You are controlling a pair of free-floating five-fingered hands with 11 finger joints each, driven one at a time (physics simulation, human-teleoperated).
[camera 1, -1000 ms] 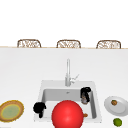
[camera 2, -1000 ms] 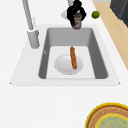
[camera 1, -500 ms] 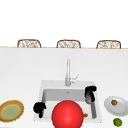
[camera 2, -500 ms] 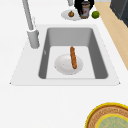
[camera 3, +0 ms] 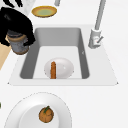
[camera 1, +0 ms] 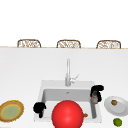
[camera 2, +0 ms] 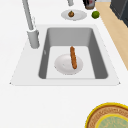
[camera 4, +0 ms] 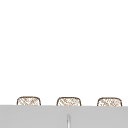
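Note:
My right hand [camera 1: 97,90] is shut on a small grey jar with a brown band [camera 1: 94,99], held upright over the sink's right rim [camera 1: 98,110]. The right side view has this hand [camera 3: 16,22] gripping the jar [camera 3: 19,44] from above, beside the basin. In the left side view the jar [camera 2: 89,3] is at the far end. My left hand [camera 1: 39,109] hangs idle at the sink's left front corner, fingers relaxed, holding nothing. In the basin a white plate [camera 3: 62,68] carries a brown sausage [camera 3: 53,70].
A big red ball [camera 1: 67,115] covers the sink's front in the front view. A white plate [camera 1: 120,106] with a small brown fruit [camera 1: 114,102] and a lime [camera 1: 117,122] lie right of the sink. A yellow-green plate [camera 1: 11,110] lies left. The faucet [camera 1: 67,75] stands behind the basin.
My right hand has carried the jar to the right, from over the basin to the sink's right rim. The left hand has stayed still.

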